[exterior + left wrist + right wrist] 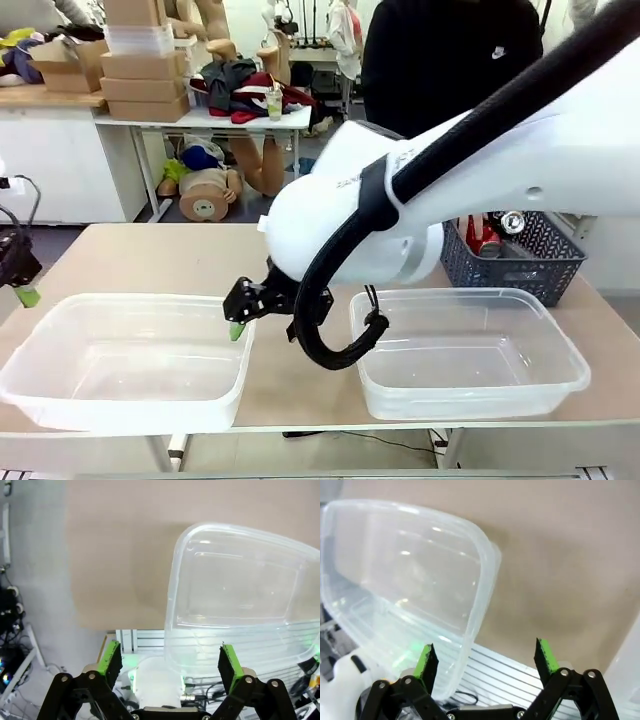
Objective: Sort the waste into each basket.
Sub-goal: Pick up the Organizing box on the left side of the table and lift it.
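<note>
Two clear tubs stand at the table's front edge, the left basket (pixel 40 385) and the right basket (pixel 560 385), both empty. Red and silver cans (pixel 487 238) lie in a dark lattice basket (pixel 545 265) at the back right. My right arm reaches across the middle. Its gripper (pixel 240 318) hangs open by the left tub's right rim (pixel 482 595), with nothing between its fingers (pixel 426 662). My left gripper (pixel 22 282) is at the far left, above that tub's left end (pixel 172 595), open and empty (pixel 170 665).
A person in a black top (pixel 450 60) stands at the far side. The bare tan tabletop (pixel 150 255) stretches behind the left tub. The white right arm (pixel 450 190) blocks much of the table's middle.
</note>
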